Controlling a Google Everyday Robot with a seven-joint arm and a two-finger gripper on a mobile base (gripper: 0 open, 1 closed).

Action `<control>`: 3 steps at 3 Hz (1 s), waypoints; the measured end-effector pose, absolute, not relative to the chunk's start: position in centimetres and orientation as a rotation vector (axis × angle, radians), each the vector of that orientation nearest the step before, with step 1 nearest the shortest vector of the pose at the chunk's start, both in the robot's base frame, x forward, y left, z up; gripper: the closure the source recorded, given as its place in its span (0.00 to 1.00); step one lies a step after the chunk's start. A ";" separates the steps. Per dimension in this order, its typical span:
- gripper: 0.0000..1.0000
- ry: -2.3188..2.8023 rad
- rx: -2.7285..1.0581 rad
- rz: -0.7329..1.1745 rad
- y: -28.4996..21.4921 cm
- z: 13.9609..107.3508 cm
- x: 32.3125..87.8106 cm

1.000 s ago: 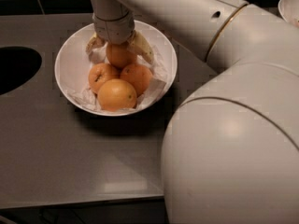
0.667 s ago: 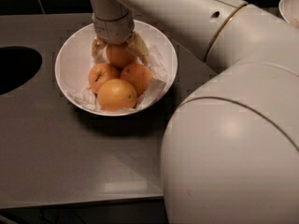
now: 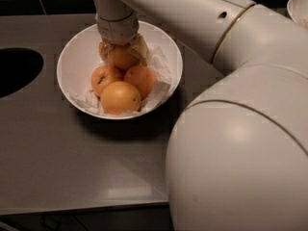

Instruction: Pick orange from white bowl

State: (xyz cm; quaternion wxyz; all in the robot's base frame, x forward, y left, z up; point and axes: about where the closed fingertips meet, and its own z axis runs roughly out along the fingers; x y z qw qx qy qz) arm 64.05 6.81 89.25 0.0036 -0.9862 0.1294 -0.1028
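Observation:
The white bowl [image 3: 72, 61], lined with crumpled white paper, stands on the grey table and holds several oranges. My gripper [image 3: 122, 51] reaches straight down into the back of the bowl. Its two pale fingers [image 3: 140, 47] press against the left and right sides of the orange [image 3: 122, 59], which still rests low in the bowl behind the others. The gripper's wrist hides the top of this orange. My large white arm crosses the upper right and fills the right side of the view.
Three more oranges lie in front of it: one with a dark stem dimple [image 3: 103, 78], one deep orange [image 3: 141, 79], and a larger, paler one [image 3: 120, 97]. A dark round opening [image 3: 14, 71] is at the table's left. White dishes [image 3: 298, 6] stand at the top right.
The two fingers have drawn inward from the paper onto the sides of the back orange. The orange and the bowl have stayed in place.

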 end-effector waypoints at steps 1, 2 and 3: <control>0.89 0.406 -3.091 -0.322 6.8 89.3 64.1; 1.00 0.406 -3.091 -0.323 6.8 89.8 64.1; 1.00 0.442 -3.067 -0.403 6.8 91.4 64.1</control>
